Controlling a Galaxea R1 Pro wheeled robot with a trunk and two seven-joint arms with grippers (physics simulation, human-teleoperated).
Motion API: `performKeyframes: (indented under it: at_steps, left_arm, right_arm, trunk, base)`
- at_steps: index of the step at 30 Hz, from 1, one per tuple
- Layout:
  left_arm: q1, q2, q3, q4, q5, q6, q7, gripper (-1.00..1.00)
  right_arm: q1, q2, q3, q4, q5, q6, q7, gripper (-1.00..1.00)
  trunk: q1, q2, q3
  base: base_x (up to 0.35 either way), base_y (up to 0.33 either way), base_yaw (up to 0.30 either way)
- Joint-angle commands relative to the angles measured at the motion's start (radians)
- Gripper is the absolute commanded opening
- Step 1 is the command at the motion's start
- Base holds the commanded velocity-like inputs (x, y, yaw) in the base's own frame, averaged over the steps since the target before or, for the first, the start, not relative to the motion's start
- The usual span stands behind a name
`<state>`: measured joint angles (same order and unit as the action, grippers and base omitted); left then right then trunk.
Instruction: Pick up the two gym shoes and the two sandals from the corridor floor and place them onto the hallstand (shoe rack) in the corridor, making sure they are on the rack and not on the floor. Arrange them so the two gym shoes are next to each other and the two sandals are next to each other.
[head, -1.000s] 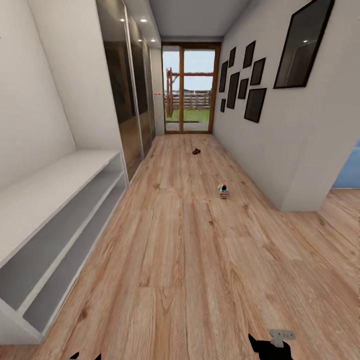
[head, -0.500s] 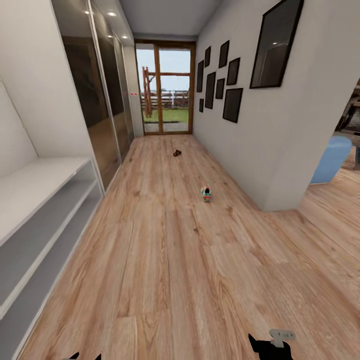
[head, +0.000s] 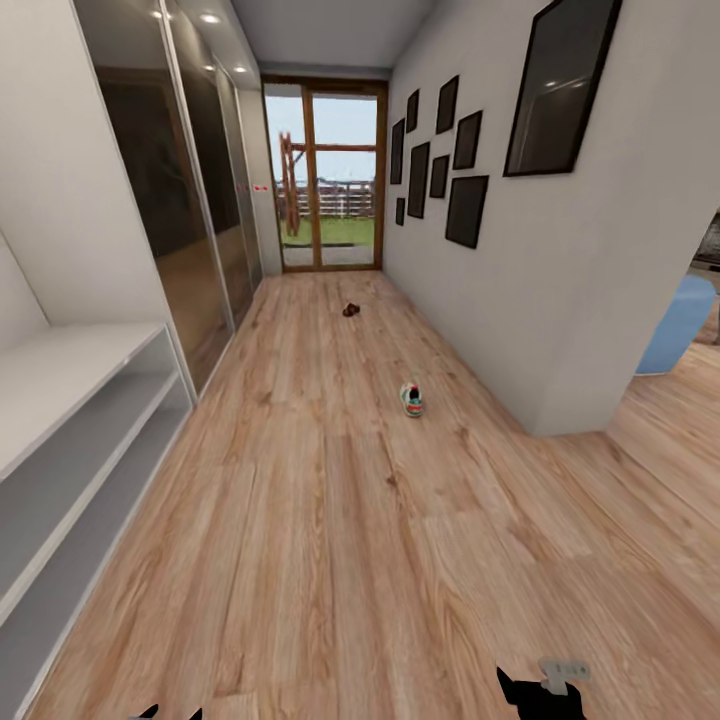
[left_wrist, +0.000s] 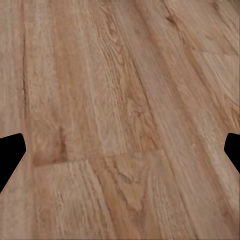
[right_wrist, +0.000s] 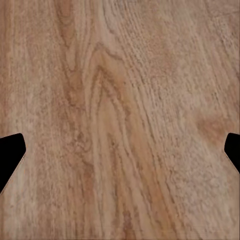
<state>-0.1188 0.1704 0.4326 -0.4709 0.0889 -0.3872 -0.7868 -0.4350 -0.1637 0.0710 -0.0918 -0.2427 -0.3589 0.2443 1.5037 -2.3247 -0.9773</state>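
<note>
**Driving down corridor, nothing grasped**

Left gripper (left_wrist: 120, 150): fingertips sit wide at opposite frame edges, spread apart, holding nothing, bare corridor floor (left_wrist: 120, 100) between them. Right gripper (right_wrist: 120, 150): same, spread wide and empty over planks. In the head view the right gripper (head: 540, 692) pokes in at the bottom edge, left gripper tips (head: 165, 713) barely visible.

One gym shoe (head: 411, 399) lies on the floor mid-corridor, near the right wall. Farther on, toward the glass door (head: 320, 180), a dark brown sandal (head: 350, 310); too small to tell if it's one or two. Low white open bench (head: 80, 430) along the left wall, shelves bare; can't confirm it's the hallstand.

Step looks like approach to the nearest shoe; task barely begun. To do it well: keep the sneaker centred, stop short of it so an arm can reach down, don't roll the base onto it, keep the fingers spread until they straddle the shoe.
</note>
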Motion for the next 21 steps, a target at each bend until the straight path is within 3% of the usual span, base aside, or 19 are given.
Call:
performKeyframes:
  at_steps: [1,21]
  left_arm:
    - [-0.001,0.000,0.003,0.001,0.005,0.001,-0.008,1.00]
    - [-0.001,0.000,0.003,0.001,0.005,0.001,-0.008,1.00]
  right_arm:
    - [-0.001,0.000,0.007,0.001,-0.010,-0.003,0.004,1.00]
    - [-0.001,0.000,0.007,0.001,-0.010,-0.003,0.004,1.00]
  trunk:
    - [0.000,0.000,-0.001]
    - [0.000,0.000,-0.001]
  base:
    - [0.339,0.000,-0.001]
    - [0.339,0.000,0.000]
